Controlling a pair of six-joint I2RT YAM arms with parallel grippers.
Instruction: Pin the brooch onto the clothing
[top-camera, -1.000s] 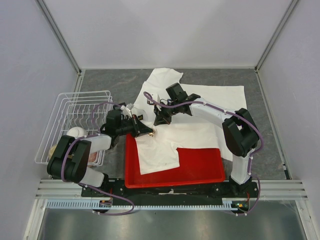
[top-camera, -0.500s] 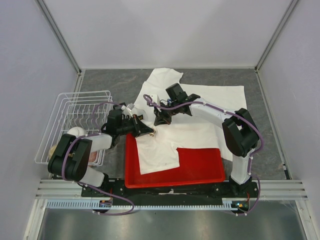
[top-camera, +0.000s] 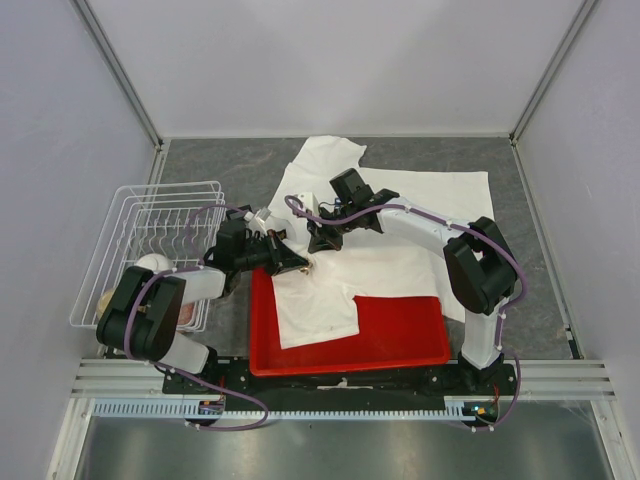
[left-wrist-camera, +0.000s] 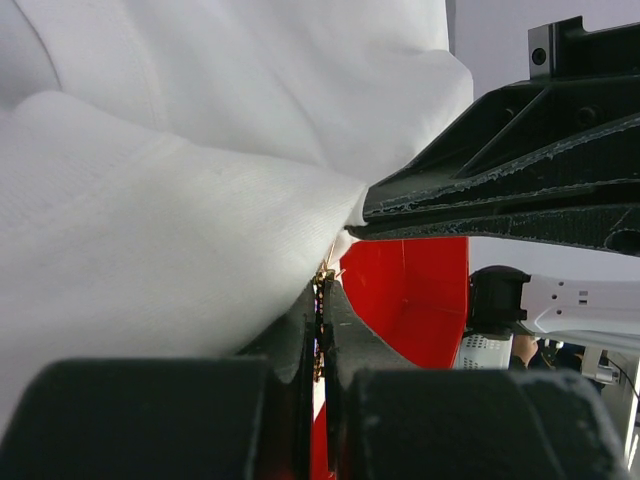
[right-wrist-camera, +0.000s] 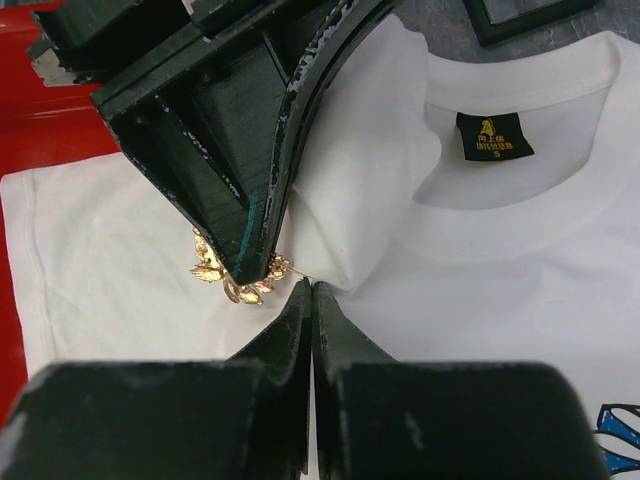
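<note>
Pale lilac walls (top-camera: 330, 60) enclose a mottled grey, evenly lit tabletop (top-camera: 230, 165).

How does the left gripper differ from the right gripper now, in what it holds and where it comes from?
Hold: the left gripper is shut on the gold brooch; the right gripper is shut on a raised fold of the white T-shirt.
Direction: in the top view the left gripper reaches in from the left, the right gripper from the right.
Shared: both are shut, tips almost meeting.

One brooch (right-wrist-camera: 235, 276), one T-shirt (top-camera: 425, 198), one tray (top-camera: 400, 332)
</note>
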